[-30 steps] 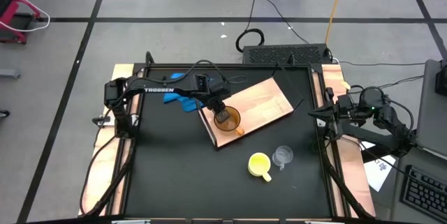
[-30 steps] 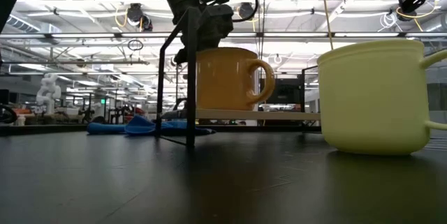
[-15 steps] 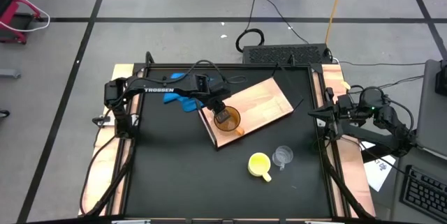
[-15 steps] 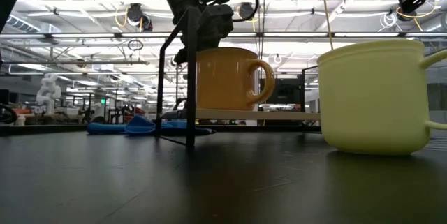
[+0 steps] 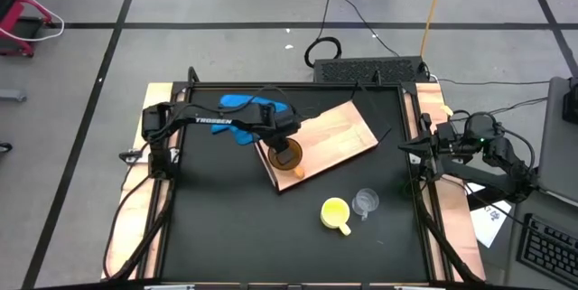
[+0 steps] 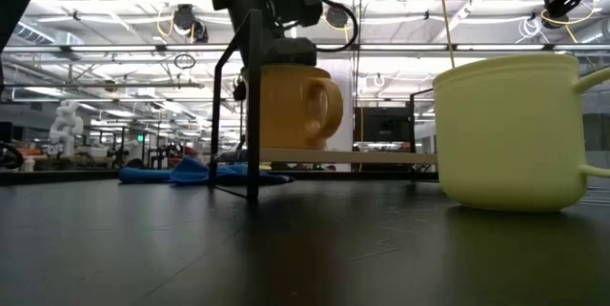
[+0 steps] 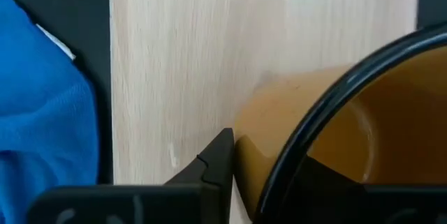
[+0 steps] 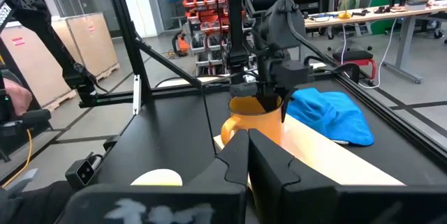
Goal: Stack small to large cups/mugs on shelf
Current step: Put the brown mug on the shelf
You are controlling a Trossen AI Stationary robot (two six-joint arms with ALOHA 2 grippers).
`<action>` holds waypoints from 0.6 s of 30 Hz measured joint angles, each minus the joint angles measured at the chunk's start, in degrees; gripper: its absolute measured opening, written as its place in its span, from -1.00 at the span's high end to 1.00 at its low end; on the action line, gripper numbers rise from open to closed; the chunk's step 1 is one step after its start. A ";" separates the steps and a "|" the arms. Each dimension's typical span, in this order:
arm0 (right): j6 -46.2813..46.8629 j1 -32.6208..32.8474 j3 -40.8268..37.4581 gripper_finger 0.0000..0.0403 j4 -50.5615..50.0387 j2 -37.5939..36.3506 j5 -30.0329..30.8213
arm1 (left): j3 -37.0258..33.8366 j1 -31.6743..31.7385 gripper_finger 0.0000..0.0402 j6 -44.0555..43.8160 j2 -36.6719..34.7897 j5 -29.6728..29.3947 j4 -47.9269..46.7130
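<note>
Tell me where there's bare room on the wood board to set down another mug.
The board's far right stretch is bare. Its near left end is crowded: the orange mug stands there with the left gripper on its rim, blue cloth alongside.

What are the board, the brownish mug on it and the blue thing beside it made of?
The board looks like pale unvarnished wood, with fine straight grain showing. The mug, gripped at its rim by the left gripper, seems glazed ceramic: smooth, opaque orange-brown with a soft sheen, though plastic is possible. The blue thing appears to be soft cloth, rumpled into folds.
</note>
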 joint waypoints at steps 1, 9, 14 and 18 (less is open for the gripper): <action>0.00 0.02 0.00 1.00 0.02 0.02 0.00 | 0.02 -0.08 0.68 0.15 -0.07 -0.03 0.03; 0.00 0.01 0.00 1.00 0.01 0.02 0.00 | 0.09 -0.64 0.67 1.06 -0.14 -0.01 0.16; 0.00 0.00 0.00 1.00 0.00 0.02 0.00 | 0.20 -0.64 0.67 1.66 -0.22 0.36 0.26; 0.00 0.00 0.00 1.00 0.00 0.01 -0.01 | 0.22 -0.69 0.66 2.46 -0.25 0.91 0.32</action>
